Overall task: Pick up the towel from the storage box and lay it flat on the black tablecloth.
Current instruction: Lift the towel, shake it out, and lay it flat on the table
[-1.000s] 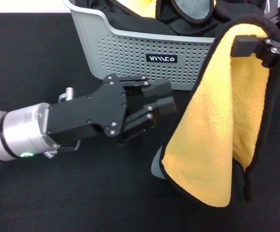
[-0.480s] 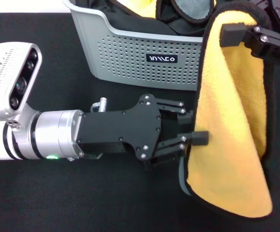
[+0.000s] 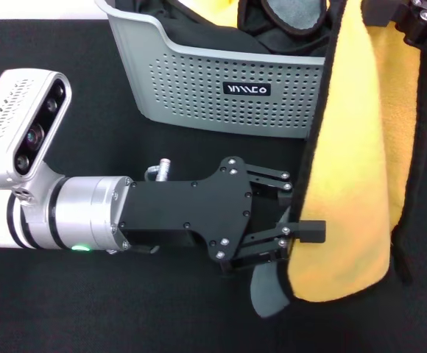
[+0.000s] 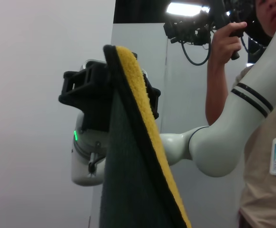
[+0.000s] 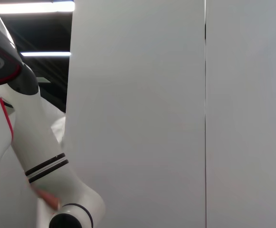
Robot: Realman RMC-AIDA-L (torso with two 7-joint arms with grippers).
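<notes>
The towel (image 3: pixel 361 169), orange-yellow with black edging, hangs in front of the right end of the storage box (image 3: pixel 199 81). My right gripper (image 3: pixel 401 11) is shut on its top edge at the upper right of the head view. My left gripper (image 3: pixel 300 207) is open, its fingers straddling the towel's lower left edge above the black tablecloth (image 3: pixel 66 95). In the left wrist view the towel (image 4: pixel 142 142) hangs edge-on, grey back toward the camera, with the right gripper (image 4: pixel 100 95) clamped on its top.
More cloths, yellow and black (image 3: pixel 221 11) and grey (image 3: pixel 294 11), lie in the box. A person (image 4: pixel 266 142) holding a camera stands behind the robot's arm in the left wrist view. The right wrist view shows a white wall, with a white robot arm and ceiling lights on the left.
The right gripper has lifted the towel higher and toward the box. The left gripper has moved right and forward, and now straddles the towel's lower left edge.
</notes>
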